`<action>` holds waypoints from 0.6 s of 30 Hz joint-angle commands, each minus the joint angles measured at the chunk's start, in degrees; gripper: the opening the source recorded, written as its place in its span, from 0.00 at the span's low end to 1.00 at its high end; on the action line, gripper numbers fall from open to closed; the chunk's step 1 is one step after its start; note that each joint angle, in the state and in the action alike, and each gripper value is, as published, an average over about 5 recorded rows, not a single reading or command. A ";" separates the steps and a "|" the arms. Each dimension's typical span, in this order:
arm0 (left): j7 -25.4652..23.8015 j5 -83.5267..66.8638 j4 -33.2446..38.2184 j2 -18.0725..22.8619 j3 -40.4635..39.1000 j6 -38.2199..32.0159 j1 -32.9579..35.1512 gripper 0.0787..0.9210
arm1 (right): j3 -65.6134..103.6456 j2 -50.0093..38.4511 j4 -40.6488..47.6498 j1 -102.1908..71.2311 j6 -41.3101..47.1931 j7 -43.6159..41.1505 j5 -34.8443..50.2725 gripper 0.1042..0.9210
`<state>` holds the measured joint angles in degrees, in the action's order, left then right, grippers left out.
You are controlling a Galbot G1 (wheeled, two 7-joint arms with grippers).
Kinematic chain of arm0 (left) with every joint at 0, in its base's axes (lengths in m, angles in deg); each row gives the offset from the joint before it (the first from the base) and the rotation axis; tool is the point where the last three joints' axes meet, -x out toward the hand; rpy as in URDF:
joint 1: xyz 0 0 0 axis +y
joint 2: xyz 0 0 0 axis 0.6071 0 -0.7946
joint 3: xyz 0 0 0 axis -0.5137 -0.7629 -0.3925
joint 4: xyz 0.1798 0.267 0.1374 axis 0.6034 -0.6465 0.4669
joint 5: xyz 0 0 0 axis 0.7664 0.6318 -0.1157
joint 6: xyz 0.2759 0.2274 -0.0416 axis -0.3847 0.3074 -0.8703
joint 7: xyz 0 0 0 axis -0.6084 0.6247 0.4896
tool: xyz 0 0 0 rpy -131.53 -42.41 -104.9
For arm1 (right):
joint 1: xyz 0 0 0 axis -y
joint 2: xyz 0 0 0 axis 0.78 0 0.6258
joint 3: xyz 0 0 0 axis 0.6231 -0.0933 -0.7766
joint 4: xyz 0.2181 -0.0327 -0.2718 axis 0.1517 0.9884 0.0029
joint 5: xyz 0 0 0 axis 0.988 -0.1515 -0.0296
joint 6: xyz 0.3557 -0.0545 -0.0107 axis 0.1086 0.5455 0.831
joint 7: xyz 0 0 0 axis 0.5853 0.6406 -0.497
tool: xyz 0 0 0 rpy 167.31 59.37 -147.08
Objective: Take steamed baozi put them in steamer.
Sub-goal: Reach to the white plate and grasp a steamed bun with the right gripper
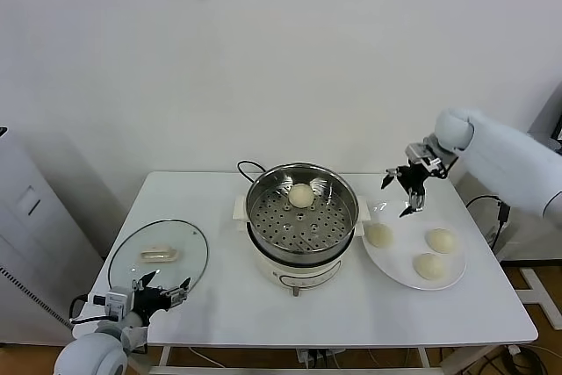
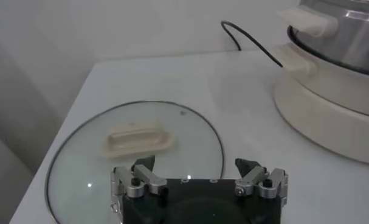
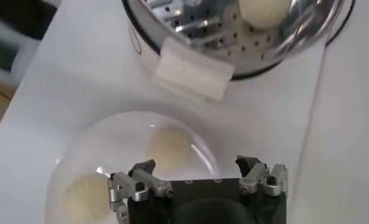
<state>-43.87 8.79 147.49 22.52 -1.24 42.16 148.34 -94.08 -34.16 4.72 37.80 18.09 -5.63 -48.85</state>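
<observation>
The steel steamer (image 1: 301, 217) stands mid-table on its white base, with one steamed baozi (image 1: 301, 196) at the back of its perforated floor. That bun (image 3: 264, 10) and the steamer rim (image 3: 190, 33) also show in the right wrist view. Three baozi lie on the white plate (image 1: 399, 274): one near the steamer (image 1: 379, 234), two farther right (image 1: 441, 240) (image 1: 429, 265). My right gripper (image 1: 400, 195) hangs open and empty above the plate's near-steamer edge, over a bun (image 3: 169, 148). My left gripper (image 1: 163, 294) rests open by the table's front left.
A round glass lid (image 1: 158, 254) with a white handle lies flat at the front left, just ahead of my left gripper (image 2: 196, 167). The steamer's black cord (image 1: 247, 166) trails behind it. A grey cabinet (image 1: 31, 243) stands left of the table.
</observation>
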 commanded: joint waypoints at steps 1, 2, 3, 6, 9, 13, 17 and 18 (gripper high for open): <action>0.01 0.05 -0.10 0.07 -0.07 0.05 -0.02 0.88 | 4.41 1.99 5.42 -6.57 4.91 0.51 -2.01 0.88; 0.01 0.05 -0.16 0.10 -0.10 0.05 -0.07 0.88 | 5.08 2.48 6.20 -7.05 4.58 0.53 -2.75 0.88; 0.00 0.05 -0.21 0.12 -0.13 0.04 -0.11 0.88 | 5.76 2.96 6.92 -7.52 4.24 0.58 -3.48 0.88; -0.01 0.05 -0.36 0.14 -0.25 -0.01 -0.16 0.88 | 7.82 4.22 8.95 -8.77 3.33 1.09 -5.51 0.88; -0.03 0.05 -0.55 0.14 -0.35 -0.08 -0.20 0.88 | 9.87 5.33 10.67 -9.76 2.47 1.67 -7.59 0.88; -0.06 0.05 -0.78 0.13 -0.53 -0.15 -0.35 0.88 | 11.80 6.44 12.16 -10.77 1.55 2.45 -9.25 0.88; -0.07 0.06 -0.87 0.32 -0.81 -0.14 -0.64 0.88 | 13.26 7.39 13.26 -11.67 0.91 3.07 -10.41 0.88; -0.07 0.06 -0.89 0.37 -0.90 -0.13 -0.71 0.88 | 13.65 7.59 13.53 -11.88 0.74 3.18 -10.71 0.88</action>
<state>-43.92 8.83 146.62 22.87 -2.12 42.03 147.65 -83.61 -28.10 15.37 28.16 18.90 -2.95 -56.97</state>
